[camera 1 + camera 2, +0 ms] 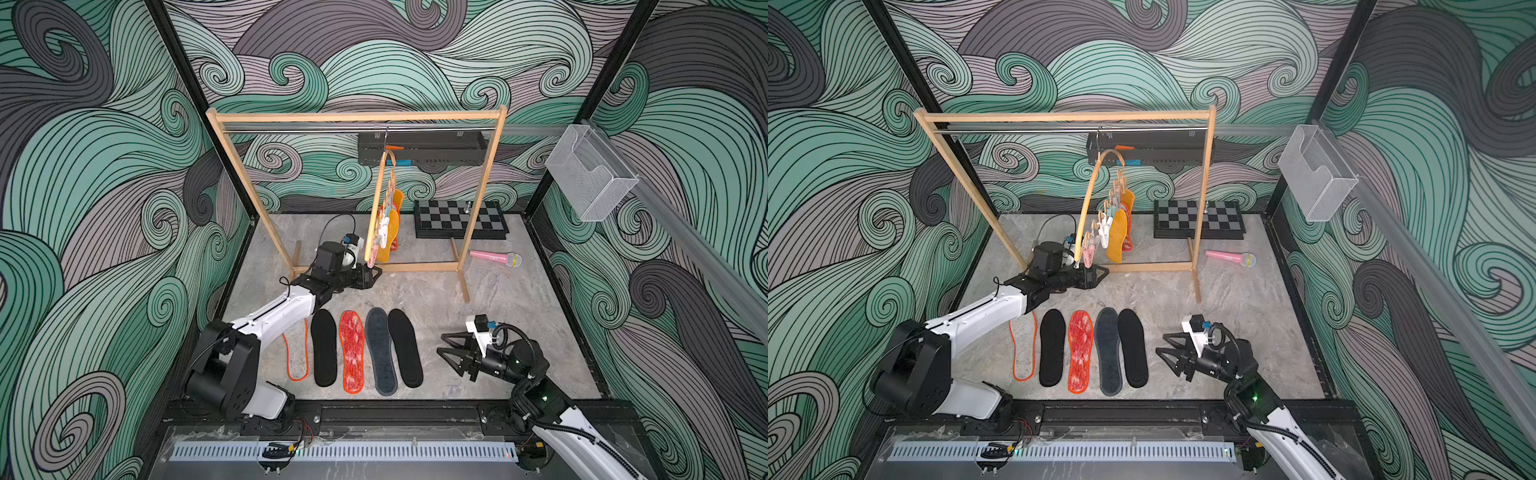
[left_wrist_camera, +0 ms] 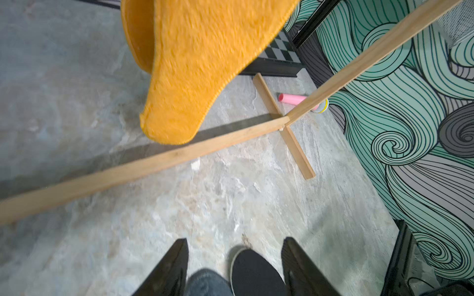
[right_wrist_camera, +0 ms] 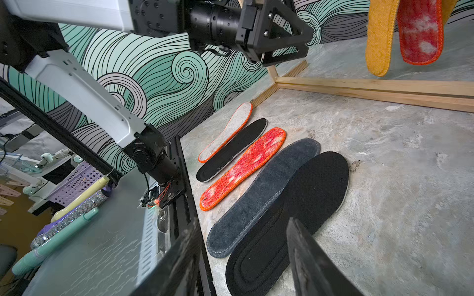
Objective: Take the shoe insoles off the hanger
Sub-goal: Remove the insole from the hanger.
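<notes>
The hanger [image 1: 1090,195] hangs edge-on from the rack's rail. A mustard yellow insole [image 1: 1116,237] [image 2: 195,64], a second yellow one behind it and a red-white insole [image 3: 420,33] are still pegged to it. Several insoles lie in a row on the table: pale with orange edging [image 1: 297,353], black [image 1: 324,347], red-white [image 1: 352,351], dark grey [image 1: 381,351], black [image 1: 405,347]. My left gripper [image 1: 378,273] [image 2: 234,241] is open and empty, just below the hanger's near end. My right gripper [image 1: 440,345] [image 3: 243,223] is open and empty beside the right black insole.
The wooden rack frame [image 1: 357,117] stands across the back, its base bar [image 2: 154,164] on the table. Behind it lies a chessboard [image 1: 461,218], to its right a pink microphone [image 1: 494,258]. A mesh basket [image 1: 590,174] hangs on the right wall.
</notes>
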